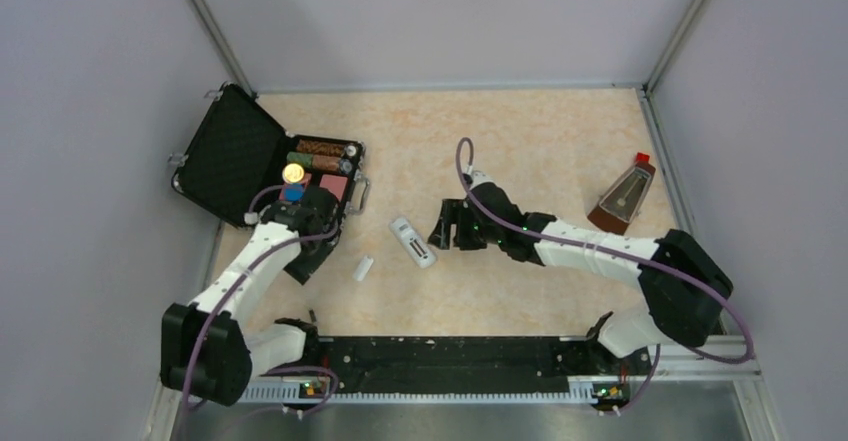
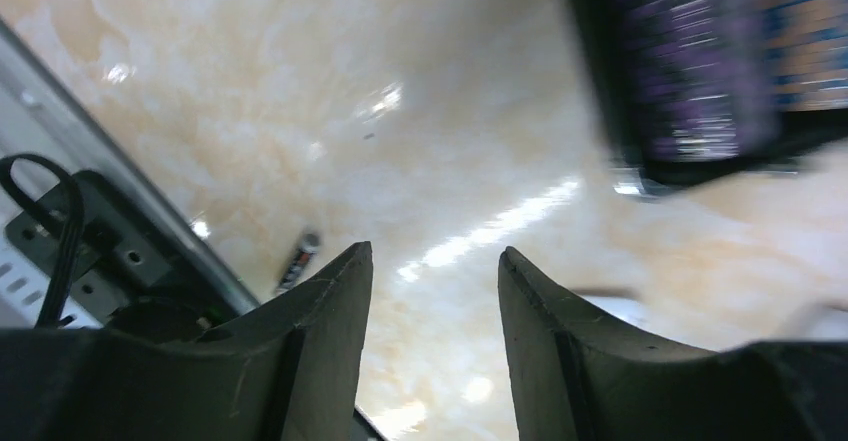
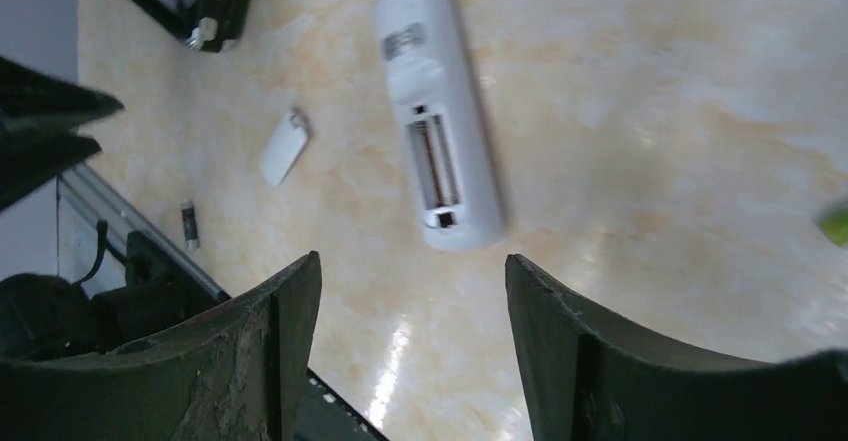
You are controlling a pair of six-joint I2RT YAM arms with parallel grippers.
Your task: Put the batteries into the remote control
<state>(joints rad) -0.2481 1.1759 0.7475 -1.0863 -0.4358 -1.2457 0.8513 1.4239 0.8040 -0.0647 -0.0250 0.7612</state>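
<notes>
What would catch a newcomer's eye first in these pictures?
The white remote control lies mid-table, back up, its battery bay open and empty. An open black case with coloured rolls sits at the left rear; a brown metronome stands at the right.

Bench (image 3: 650,111): smooth, glossy, beige marbled laminate look, with bright light streaks on it. Remote control (image 3: 440,111): white plastic, smooth, slight sheen, small grey label. Loose cover (image 3: 284,147): same white plastic. Dark battery (image 3: 189,225): finish too small to tell. Right pincer (image 3: 412,261) and left pincer (image 2: 435,251): matt black, rubbery look, scuffed and scratched pale along the edges. Case (image 1: 235,156): black, matt, lid lining looks like dimpled foam; clasps are shiny metal. Rail (image 3: 110,216): dull grey metal.
</notes>
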